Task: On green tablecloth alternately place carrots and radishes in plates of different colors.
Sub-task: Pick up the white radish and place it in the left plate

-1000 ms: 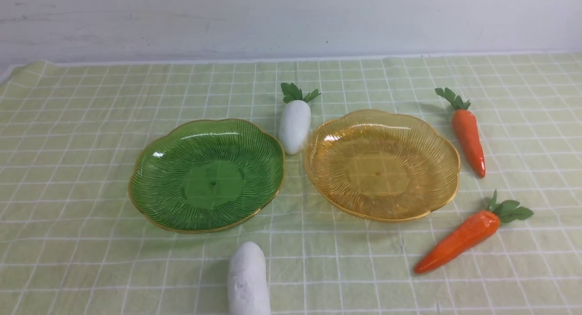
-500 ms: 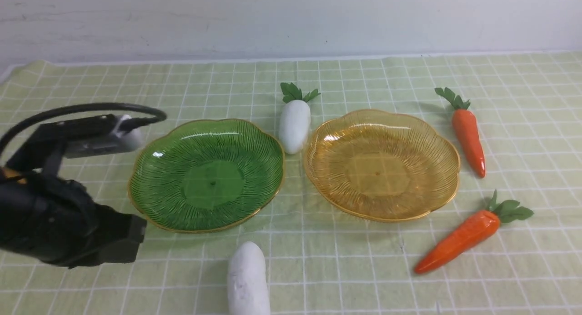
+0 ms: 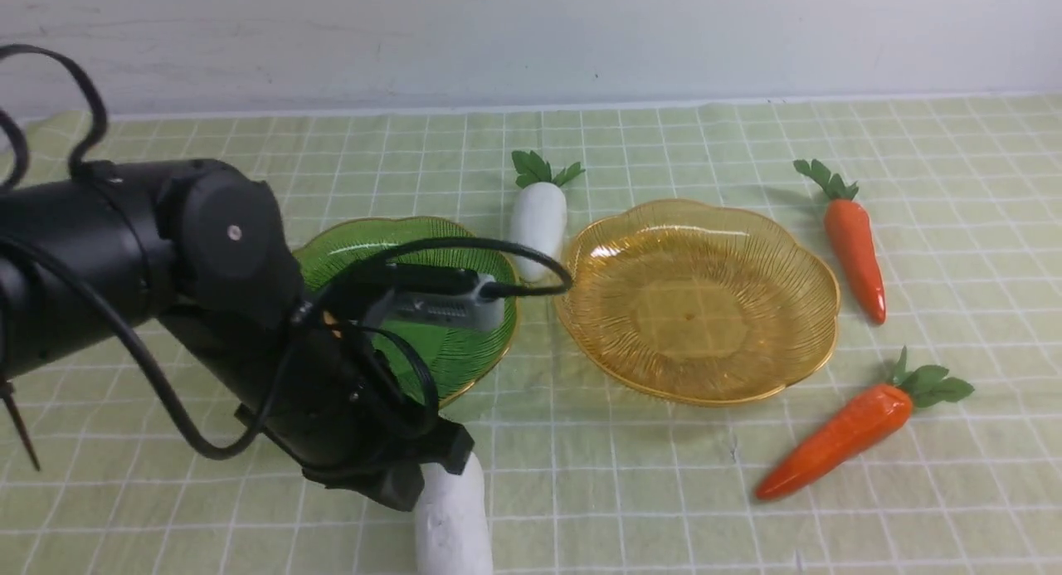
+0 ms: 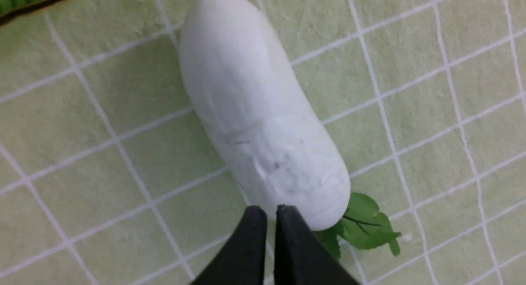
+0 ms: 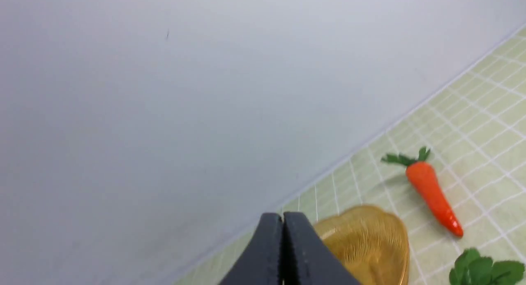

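Note:
On the green tablecloth (image 3: pixel 954 226) stand a green plate (image 3: pixel 465 343) and an amber plate (image 3: pixel 695 299), both empty. One radish (image 3: pixel 538 218) lies between their far rims; the other radish (image 3: pixel 455 521) lies near the front edge. Two carrots lie right of the amber plate, one far (image 3: pixel 853 247) and one near (image 3: pixel 842 434). My left arm covers much of the green plate. My left gripper (image 4: pixel 271 213) is shut and empty, just above the near radish (image 4: pixel 254 112) by its leafy end (image 4: pixel 361 227). My right gripper (image 5: pixel 282 219) is shut, held high, facing the amber plate (image 5: pixel 370 239) and far carrot (image 5: pixel 431 194).
A pale wall (image 3: pixel 531 36) runs along the back of the table. The left arm's cables (image 3: pixel 465 251) loop over the green plate. The near carrot's leaves (image 5: pixel 485 268) show at the edge of the right wrist view.
My left arm has swung in from the left across the green plate and now hangs over the near radish. Plates, carrots and radishes have not moved.

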`<state>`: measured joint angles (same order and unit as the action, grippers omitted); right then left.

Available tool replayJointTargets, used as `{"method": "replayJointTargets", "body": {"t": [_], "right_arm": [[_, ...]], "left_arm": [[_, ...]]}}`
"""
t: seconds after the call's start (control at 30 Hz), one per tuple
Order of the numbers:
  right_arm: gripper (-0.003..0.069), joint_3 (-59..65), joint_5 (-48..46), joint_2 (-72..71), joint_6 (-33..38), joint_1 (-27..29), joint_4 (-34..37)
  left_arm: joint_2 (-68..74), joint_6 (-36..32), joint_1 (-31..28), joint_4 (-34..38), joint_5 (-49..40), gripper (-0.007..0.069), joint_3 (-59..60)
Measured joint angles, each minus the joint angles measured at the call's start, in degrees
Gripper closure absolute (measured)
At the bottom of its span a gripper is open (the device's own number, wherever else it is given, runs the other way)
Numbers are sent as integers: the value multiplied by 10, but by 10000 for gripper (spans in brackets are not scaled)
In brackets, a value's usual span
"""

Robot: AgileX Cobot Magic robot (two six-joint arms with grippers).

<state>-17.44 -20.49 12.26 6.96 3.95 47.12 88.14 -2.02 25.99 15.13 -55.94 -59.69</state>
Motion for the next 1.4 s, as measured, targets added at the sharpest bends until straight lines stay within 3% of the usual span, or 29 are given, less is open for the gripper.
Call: {"method": "replayJointTargets", "body": {"t": [0.03, 0.1, 0.13, 0.17, 0.27, 0.43, 0.5, 0.6, 0.7, 0.77, 0.93, 1.07, 1.23, 1.27, 1.33, 1.37, 1.4], "right_arm": [[673, -61, -76, 64, 25, 0, -15], [673, -92, -119, 99, 39, -1, -23], [673, -136, -186, 152, 62, -2, -33], [673, -150, -208, 171, 73, -2, -35], [673, -193, -296, 254, 128, -2, -40], [673, -195, -319, 317, 153, -2, -34], [673, -195, -318, 339, 156, -2, -33], [673, -196, -318, 364, 158, -2, -32], [673, -203, -324, 384, 157, -2, -33], [673, -233, -355, 422, 135, -2, -48], [667, -300, -388, 501, 68, -3, -118], [608, -356, -399, 591, -18, -3, -196], [480, -373, -372, 666, -43, -3, -217], [393, -380, -356, 710, -57, -3, -217], [330, -384, -346, 732, -63, -3, -217], [236, -393, -334, 767, -70, -3, -217], [186, -400, -327, 788, -73, -3, -217]], "left_arm": [[9, 1, 11, -13, 12, 553, 0], [13, 3, 16, -18, 20, 515, 0], [21, 7, 19, -21, 33, 437, 0], [23, 9, 19, -21, 36, 414, 0], [41, 42, 19, -23, 71, 172, 0], [77, 78, 19, -23, 97, -31, -1], [104, 84, 19, -23, 99, -55, -2], [130, 85, 19, -23, 99, -45, -4], [143, 85, 19, -23, 91, 53, -4], [145, 84, 19, -24, 74, 218, -7], [123, 62, 20, -27, 20, 201, -46], [63, 39, 20, -48, -7, 201, -132], [44, 35, 5, -94, -11, 201, -197], [46, 34, -10, -107, -11, 201, -214], [51, 34, -23, -112, -9, 201, -222], [64, 34, -48, -119, 1, 201, -229], [72, 34, -59, -121, 9, 201, -230]]}}
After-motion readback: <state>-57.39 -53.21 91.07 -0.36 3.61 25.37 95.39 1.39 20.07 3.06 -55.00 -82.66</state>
